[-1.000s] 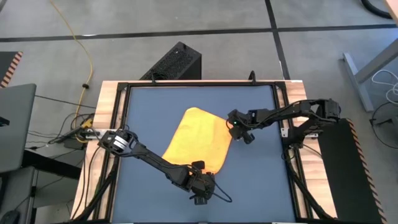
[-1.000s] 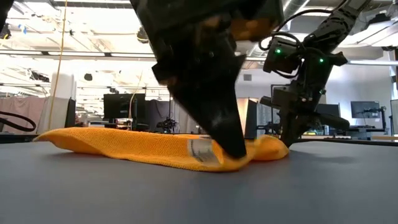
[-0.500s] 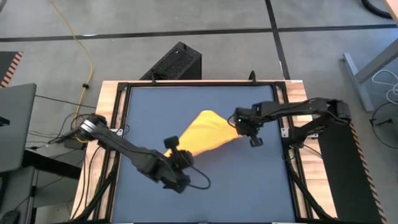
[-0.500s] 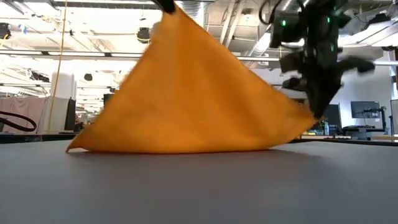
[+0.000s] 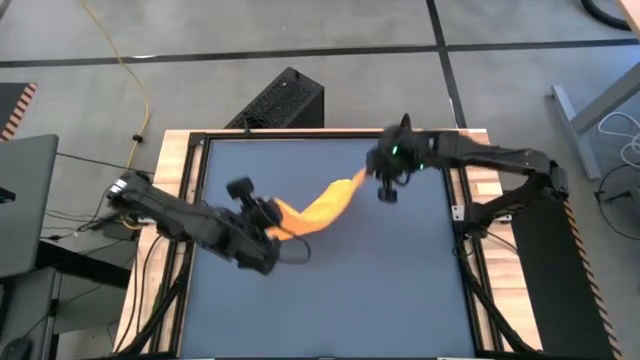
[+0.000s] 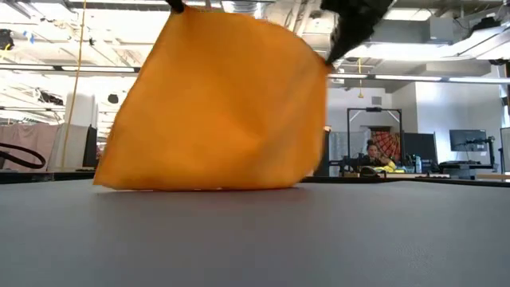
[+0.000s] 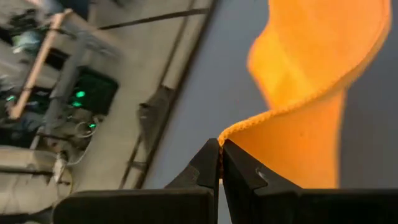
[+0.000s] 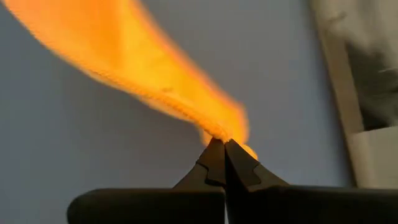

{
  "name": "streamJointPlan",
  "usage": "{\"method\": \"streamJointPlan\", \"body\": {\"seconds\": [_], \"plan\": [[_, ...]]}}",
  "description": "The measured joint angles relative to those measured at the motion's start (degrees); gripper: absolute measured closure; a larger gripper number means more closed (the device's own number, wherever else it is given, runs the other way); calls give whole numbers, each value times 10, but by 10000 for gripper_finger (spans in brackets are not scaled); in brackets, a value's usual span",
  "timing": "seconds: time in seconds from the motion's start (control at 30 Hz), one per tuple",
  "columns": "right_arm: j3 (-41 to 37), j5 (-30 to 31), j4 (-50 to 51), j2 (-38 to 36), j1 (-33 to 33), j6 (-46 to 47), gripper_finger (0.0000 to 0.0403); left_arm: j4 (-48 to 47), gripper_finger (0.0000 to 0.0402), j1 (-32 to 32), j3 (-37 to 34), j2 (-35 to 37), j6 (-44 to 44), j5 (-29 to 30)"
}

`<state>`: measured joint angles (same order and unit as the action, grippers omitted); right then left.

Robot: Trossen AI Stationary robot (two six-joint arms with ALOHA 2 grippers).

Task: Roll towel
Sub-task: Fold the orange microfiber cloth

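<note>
The yellow-orange towel (image 5: 322,204) hangs as a sheet between my two grippers above the dark blue tabletop (image 5: 400,280). My left gripper (image 5: 270,214) is shut on its left upper corner, left of the table's middle. My right gripper (image 5: 369,179) is shut on the other upper corner, nearer the far edge. In the low view the towel (image 6: 215,104) spans from my left gripper (image 6: 172,5) to my right gripper (image 6: 333,53). Its lower edge (image 6: 199,187) is at the tabletop; whether it touches, I cannot tell. My left gripper pinches the towel's corner (image 7: 229,132) between its two fingertips, coming at it slanting downward. The cloth hangs away from the fingers with a curled edge. My right gripper pinches the opposite corner (image 8: 219,132) between its two fingertips, also slanting downward. The towel's top edge sags a little between the two holds.
A black frame (image 5: 172,165) rims the table. A black box (image 5: 285,100) stands on the floor beyond the far edge, and cables (image 5: 120,215) lie off the left side. A person (image 6: 370,153) sits far back in the room.
Both grippers have risen with the towel's corners. My left gripper has gone from near the front edge toward the table's left and far side; my right gripper has moved toward the far edge. The towel, flat on the table before, now hangs upright between them.
</note>
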<state>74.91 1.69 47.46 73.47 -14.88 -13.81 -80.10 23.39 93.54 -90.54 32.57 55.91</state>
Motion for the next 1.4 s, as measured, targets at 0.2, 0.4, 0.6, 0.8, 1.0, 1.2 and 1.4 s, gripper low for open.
{"method": "streamJointPlan", "body": {"seconds": [0.2,0.4,0.6,0.8,1.0,1.2,1.4], "plan": [[106,21,-25,0,-52,-7,394,71,401,-62,0,124,-107,15],[138,13,81,-1,31,10,394,152,401,-36,1,160,-160,-73],[-5,-5,128,0,215,144,394,196,401,73,-61,66,-101,-180],[-213,-31,-79,21,397,311,394,394,401,162,-214,-49,50,-239],[-249,-57,-146,88,488,458,394,549,401,215,-263,-141,197,-257],[-209,-140,-76,132,479,477,391,471,401,213,-245,-135,233,-227],[-178,-63,22,115,435,450,389,388,401,164,-238,-92,193,-182]]}}
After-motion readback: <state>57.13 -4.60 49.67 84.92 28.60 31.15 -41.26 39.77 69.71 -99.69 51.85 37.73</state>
